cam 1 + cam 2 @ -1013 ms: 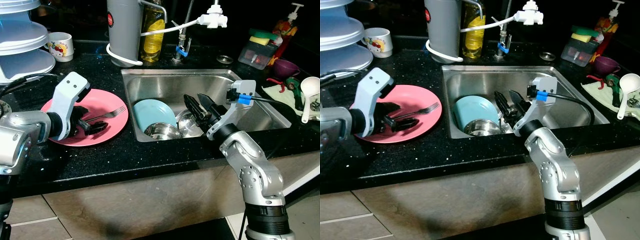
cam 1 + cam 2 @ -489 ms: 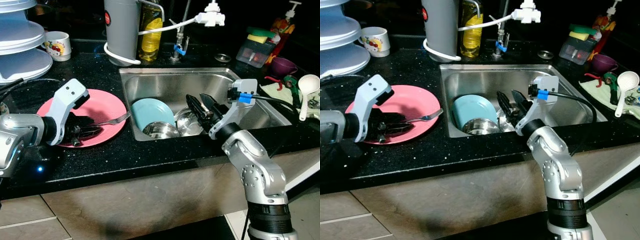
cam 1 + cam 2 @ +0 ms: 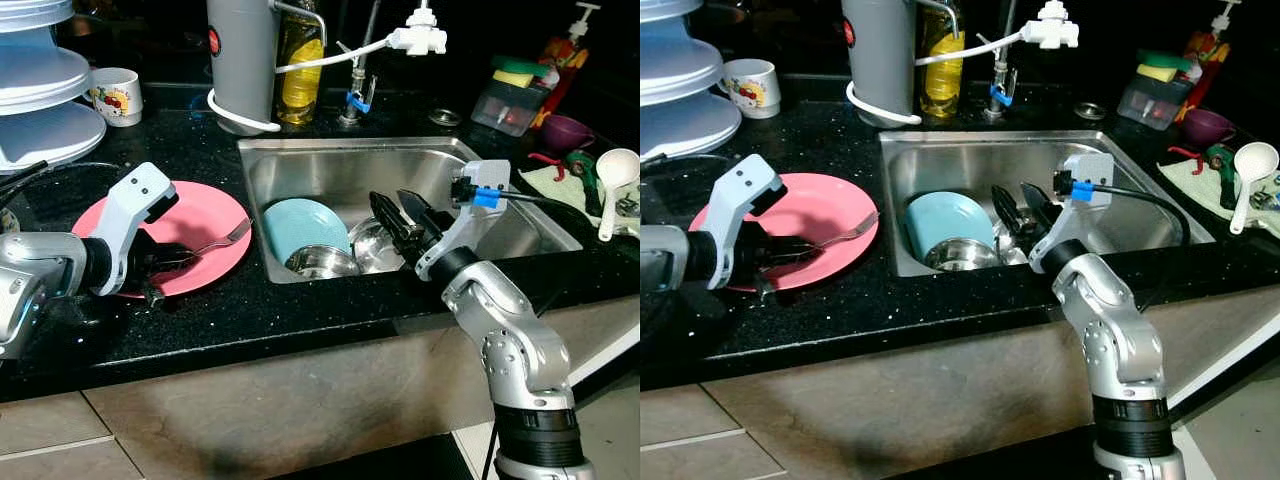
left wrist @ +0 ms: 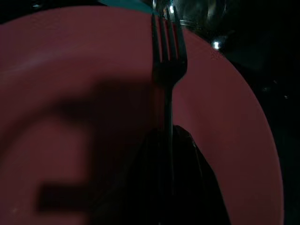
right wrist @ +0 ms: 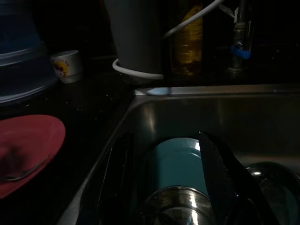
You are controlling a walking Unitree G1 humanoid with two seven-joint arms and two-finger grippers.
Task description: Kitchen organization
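Two end effectors are at work around the sink [image 3: 300, 150]. Our left end effector [image 3: 165, 265] pinches the fork [image 3: 215, 243] by its handle over the pink plate [image 3: 205, 210] on the worktop beside the sink; whether the tines are lifted is hard to tell. Our right end effector [image 3: 405, 215] hovers spread over the sink's blue plate [image 3: 300, 225] and steel bowls [image 3: 325, 262]. Most organizing remains, we judge.
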